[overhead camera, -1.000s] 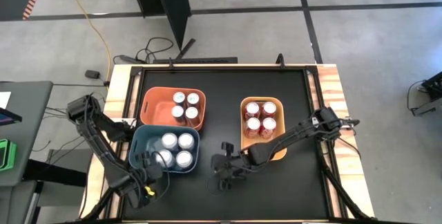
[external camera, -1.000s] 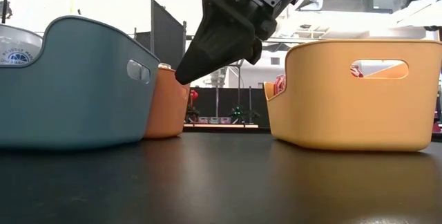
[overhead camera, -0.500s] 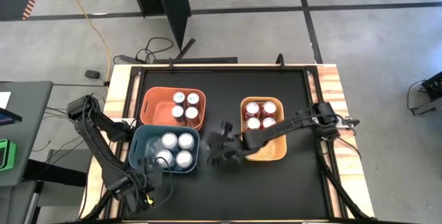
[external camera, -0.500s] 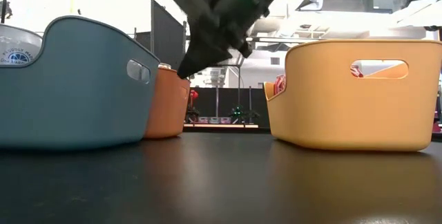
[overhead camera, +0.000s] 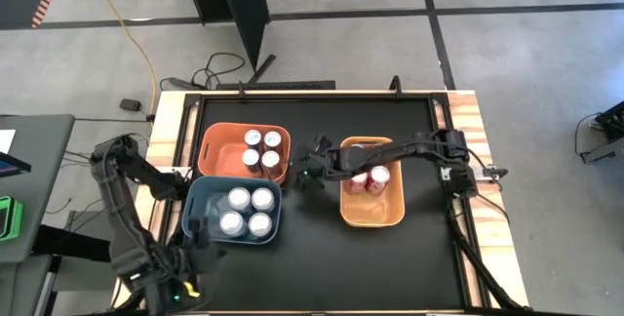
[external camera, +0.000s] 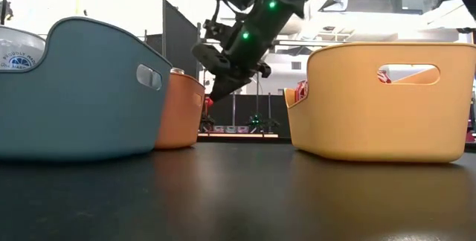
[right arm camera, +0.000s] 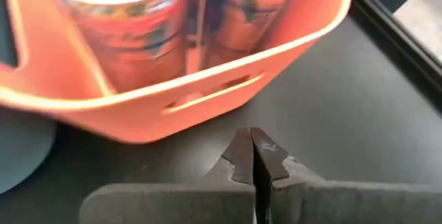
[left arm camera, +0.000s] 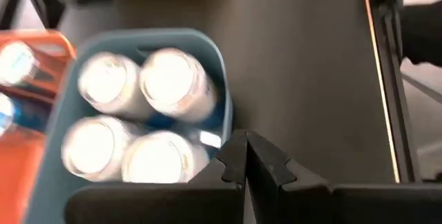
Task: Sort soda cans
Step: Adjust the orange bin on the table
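Silver-topped metal soda cans [overhead camera: 250, 212]: four in each of three bins.
Blue plastic bin [overhead camera: 199, 209]: lower left of table.
Orange plastic bin [overhead camera: 216, 145]: above the blue.
Yellow plastic bin [overhead camera: 371, 213]: centre right; arm overlaps its cans.
Right gripper [overhead camera: 310, 168]: between orange and yellow bins, fingers clenched, empty.
Left gripper [left arm camera: 246, 156]: lower left, fingers pressed together, empty.

Four silver-topped cans [overhead camera: 248, 211] upright in the blue bin [overhead camera: 198, 220]. Four more [overhead camera: 262, 149] in the orange bin [overhead camera: 216, 146]. Red cans [overhead camera: 374, 177] standing in the yellow bin [overhead camera: 372, 216], partly hidden.

Shiny metal cans [overhead camera: 247, 211], matt plastic bins [overhead camera: 195, 217]
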`<action>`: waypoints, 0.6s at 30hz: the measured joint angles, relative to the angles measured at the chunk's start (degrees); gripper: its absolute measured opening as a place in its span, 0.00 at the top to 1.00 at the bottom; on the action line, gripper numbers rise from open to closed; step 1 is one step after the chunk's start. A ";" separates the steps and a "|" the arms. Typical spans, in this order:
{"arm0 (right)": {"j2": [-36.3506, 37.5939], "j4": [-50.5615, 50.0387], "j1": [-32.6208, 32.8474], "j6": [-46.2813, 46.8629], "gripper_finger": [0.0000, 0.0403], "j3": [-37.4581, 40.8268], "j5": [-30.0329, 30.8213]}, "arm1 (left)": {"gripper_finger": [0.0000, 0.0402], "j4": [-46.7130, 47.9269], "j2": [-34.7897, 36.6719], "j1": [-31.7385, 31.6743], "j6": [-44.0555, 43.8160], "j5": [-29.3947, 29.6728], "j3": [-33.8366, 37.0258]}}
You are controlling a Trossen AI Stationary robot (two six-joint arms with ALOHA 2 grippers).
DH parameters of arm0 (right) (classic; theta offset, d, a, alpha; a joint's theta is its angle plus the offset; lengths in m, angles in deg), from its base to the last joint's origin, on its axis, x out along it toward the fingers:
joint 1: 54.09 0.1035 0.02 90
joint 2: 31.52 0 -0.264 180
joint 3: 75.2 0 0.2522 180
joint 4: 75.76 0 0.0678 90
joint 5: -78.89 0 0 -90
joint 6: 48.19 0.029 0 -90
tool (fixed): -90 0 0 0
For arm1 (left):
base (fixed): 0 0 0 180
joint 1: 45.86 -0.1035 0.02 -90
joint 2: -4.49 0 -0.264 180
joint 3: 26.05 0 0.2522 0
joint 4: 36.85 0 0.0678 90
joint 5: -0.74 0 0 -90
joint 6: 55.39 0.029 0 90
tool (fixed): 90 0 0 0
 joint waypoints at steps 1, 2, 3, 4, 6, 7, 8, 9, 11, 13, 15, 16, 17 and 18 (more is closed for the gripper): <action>0.00 0.38 -0.51 -0.14 0.99 0.00 0.00 | 1.00 0.77 0.00 0.56 -0.02 1.39 -0.56; 0.00 0.59 -1.01 -0.16 0.99 0.00 0.00 | 1.00 1.40 0.00 1.14 -0.09 2.55 -0.95; 0.00 0.72 -1.54 -0.21 0.99 0.00 0.00 | 1.00 2.17 0.00 1.69 -0.32 3.55 -1.26; 0.00 0.90 -2.01 -0.47 0.99 0.00 -0.03 | 1.00 3.02 0.00 2.20 -0.77 4.49 -1.53; -0.03 1.85 -2.84 -1.52 0.99 0.00 -0.56 | 1.00 4.75 0.00 3.02 -2.06 5.73 -1.97; -0.04 2.54 -3.30 -2.10 0.99 0.00 -1.22 | 1.00 5.70 0.00 3.43 -2.87 6.18 -2.18; -0.04 3.25 -3.63 -2.61 0.99 0.00 -1.74 | 1.00 6.53 0.00 3.87 -3.73 6.75 -2.35; -0.04 3.65 -3.99 -2.97 0.99 0.00 -2.51 | 1.00 7.56 0.00 4.34 -4.52 7.86 -2.49; -0.04 3.56 -4.67 -3.05 0.99 -0.01 -3.21 | 1.00 9.20 0.00 5.40 -5.97 10.59 -2.62; -0.04 3.29 -5.16 -3.08 0.99 -0.02 -4.26 | 1.00 10.66 0.00 6.38 -7.19 13.32 -2.63; -0.06 3.29 -5.48 -2.83 0.99 -0.01 -5.19 | 1.00 11.94 0.00 7.25 -8.61 15.13 -2.63; -0.40 3.51 -5.50 -2.74 0.99 -0.02 -5.50 | 1.00 12.44 0.00 7.67 -9.34 15.77 -2.63; -0.54 3.76 -5.50 -2.70 0.99 -0.02 -5.92 | 1.00 12.97 0.00 8.05 -9.96 16.77 -2.63; -0.66 3.71 -5.46 -2.72 0.99 -0.01 -6.01 | 1.00 13.39 0.00 8.47 -10.55 17.97 -2.63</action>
